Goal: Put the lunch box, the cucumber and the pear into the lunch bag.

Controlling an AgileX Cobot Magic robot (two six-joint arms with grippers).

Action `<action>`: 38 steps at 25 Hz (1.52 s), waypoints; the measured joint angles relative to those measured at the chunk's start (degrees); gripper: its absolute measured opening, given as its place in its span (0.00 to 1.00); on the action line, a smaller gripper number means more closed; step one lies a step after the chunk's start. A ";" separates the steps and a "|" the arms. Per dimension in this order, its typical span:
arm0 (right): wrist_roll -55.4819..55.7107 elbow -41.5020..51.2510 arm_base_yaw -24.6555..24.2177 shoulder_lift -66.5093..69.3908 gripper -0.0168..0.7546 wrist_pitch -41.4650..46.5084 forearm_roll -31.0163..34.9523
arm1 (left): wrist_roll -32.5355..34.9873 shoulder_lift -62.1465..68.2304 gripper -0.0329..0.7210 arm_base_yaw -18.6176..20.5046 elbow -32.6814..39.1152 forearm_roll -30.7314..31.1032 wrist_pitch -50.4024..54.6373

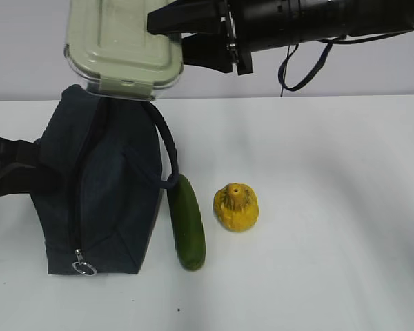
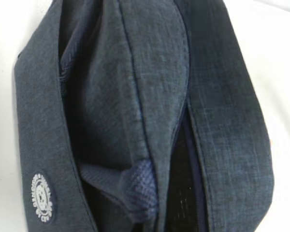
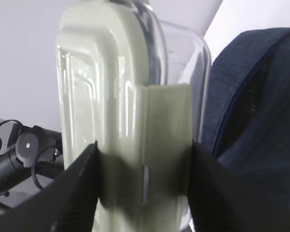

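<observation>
My right gripper (image 1: 167, 38) is shut on the lunch box (image 1: 121, 41), a clear box with a sage-green lid, and holds it in the air above the far end of the lunch bag (image 1: 103, 186). In the right wrist view the black fingers (image 3: 79, 186) clamp the lunch box (image 3: 125, 96) across lid and base, with the lunch bag (image 3: 251, 96) beyond. The cucumber (image 1: 187, 224) lies on the table against the bag's right side. The pear (image 1: 236, 207) stands just right of it. My left gripper (image 1: 10, 169) is at the bag's left side. Its jaws are hidden. The left wrist view shows only the lunch bag (image 2: 135, 96), its zipper slit partly open.
The bag's padded handle (image 1: 167, 148) loops down to the cucumber's far end. The metal ring pull (image 1: 83, 265) lies at the bag's near end. A black arm with cables (image 3: 19, 154) shows left of the lunch box. White table (image 1: 331, 207) extends to the right.
</observation>
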 joint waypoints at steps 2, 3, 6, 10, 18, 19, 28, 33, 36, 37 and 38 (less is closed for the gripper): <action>0.00 -0.24 1.66 0.61 0.53 -2.57 1.99 | 0.00 0.00 0.02 0.00 0.00 -0.90 -0.23; 0.00 -0.35 2.42 1.03 0.53 -3.70 3.13 | 0.00 0.00 0.02 0.00 0.00 -1.34 -0.29; -0.96 -0.43 4.29 3.03 0.53 -6.50 7.32 | 0.00 0.00 0.02 0.00 0.00 -1.83 -0.29; -2.15 -0.43 6.51 5.87 0.53 -9.10 10.31 | 0.00 0.00 0.02 0.00 0.00 -2.84 -0.40; -2.68 -0.43 7.33 10.27 0.53 -13.19 11.37 | 0.00 0.00 0.02 0.00 0.00 -3.97 -1.15; -2.68 -0.43 7.33 10.77 0.53 -13.19 11.26 | 0.00 0.00 0.02 0.00 0.00 -4.01 -1.30; 0.38 -0.91 7.33 12.16 0.53 -13.08 0.07 | 0.00 0.00 0.02 0.00 0.00 -4.01 -2.02; 7.53 -1.04 7.23 12.16 0.53 -12.61 -12.03 | 0.00 0.00 0.02 -0.04 0.00 -4.27 -2.16; 10.80 -1.04 7.23 12.16 0.53 -12.26 -16.51 | 0.00 0.00 0.02 -0.04 0.00 -4.62 -2.41; 12.09 -1.26 7.35 12.16 0.53 -12.39 -18.02 | 0.00 0.00 0.02 -0.06 0.00 -4.78 -2.47; 13.41 -1.60 7.44 12.16 0.53 -12.87 -19.50 | 0.00 0.00 0.02 -0.11 0.00 -4.85 -2.47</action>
